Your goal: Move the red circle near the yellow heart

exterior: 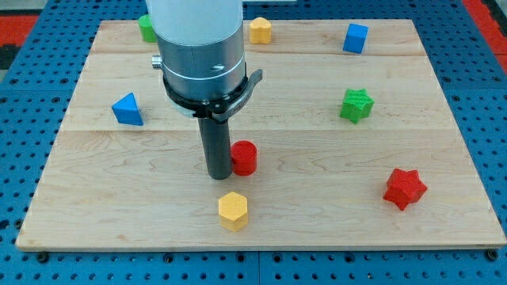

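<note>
The red circle (pixel 245 157), a short red cylinder, stands near the middle of the wooden board (pixel 444 158). My tip (pixel 219 176) is on the board just left of the red circle, touching or almost touching its left side. The yellow heart (pixel 260 30) sits near the view's top edge of the board, far above the red circle and slightly to its right. The arm's wide grey body hides the board area above the tip.
A yellow hexagon (pixel 233 210) lies just below the tip. A blue triangle (pixel 127 109) is at the left, a green block (pixel 146 28) at top left partly behind the arm. A blue cube (pixel 356 38), green star (pixel 356 105) and red star (pixel 405 188) are at the right.
</note>
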Motion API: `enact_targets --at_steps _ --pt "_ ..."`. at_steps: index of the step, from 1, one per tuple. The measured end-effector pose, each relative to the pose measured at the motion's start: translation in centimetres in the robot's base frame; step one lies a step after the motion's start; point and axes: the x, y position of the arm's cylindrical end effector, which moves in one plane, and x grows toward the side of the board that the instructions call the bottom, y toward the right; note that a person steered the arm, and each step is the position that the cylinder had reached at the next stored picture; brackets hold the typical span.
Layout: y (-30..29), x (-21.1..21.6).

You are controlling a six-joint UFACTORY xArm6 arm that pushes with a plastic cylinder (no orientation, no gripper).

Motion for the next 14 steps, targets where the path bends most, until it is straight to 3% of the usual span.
enact_targets --at_steps 2,4,6,9,10,12,14 --pt "4.4 0.3" --pt "5.7 -3.6" --pt "5.7 -1.5" --pt "5.8 -4.0" --pt "6.6 -1.8" --pt "11.7 -4.2" --pt "4.2 -4.6"
